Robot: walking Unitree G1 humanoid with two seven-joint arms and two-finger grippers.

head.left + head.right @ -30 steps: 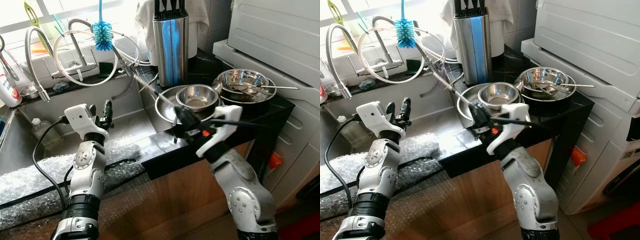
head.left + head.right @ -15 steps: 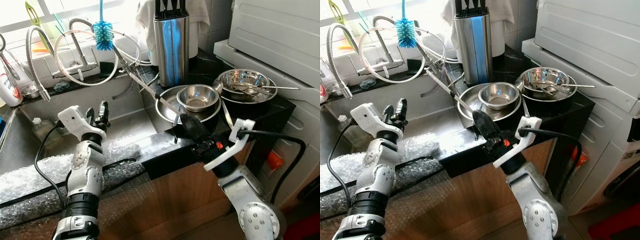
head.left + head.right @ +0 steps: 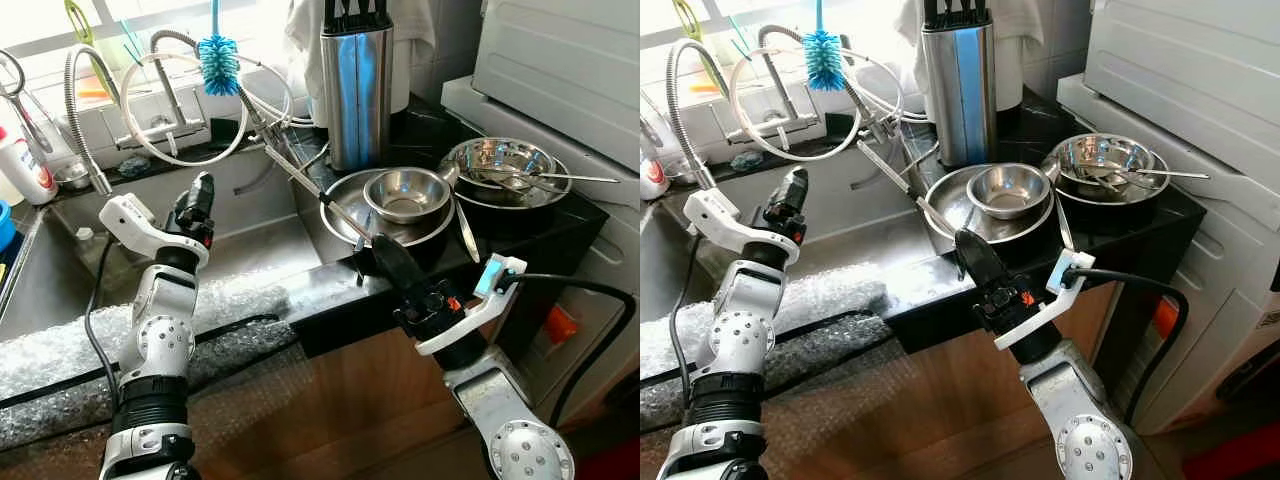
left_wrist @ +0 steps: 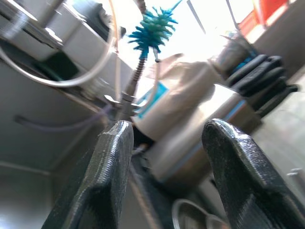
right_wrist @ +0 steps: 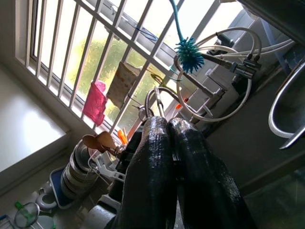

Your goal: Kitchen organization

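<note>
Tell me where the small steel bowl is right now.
The small bowl sits inside the wide pan on the black counter, right of the sink, before the knife block.

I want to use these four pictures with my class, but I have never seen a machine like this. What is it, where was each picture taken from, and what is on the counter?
This is a humanoid robot with two silver arms, each ending in two long black fingers. The two wide pictures come from cameras in its head, looking down at a kitchen sink and black counter. The other two come from cameras on its wrists, looking along the fingers.

On the counter stand a steel knife block, a small steel bowl inside a wider pan, and another steel bowl with utensils. A blue bottle brush hangs by the taps.

The left gripper is open above the sink; the right gripper is shut at the counter's edge. Only the right one holds anything: a long, thin metal utensil.
</note>
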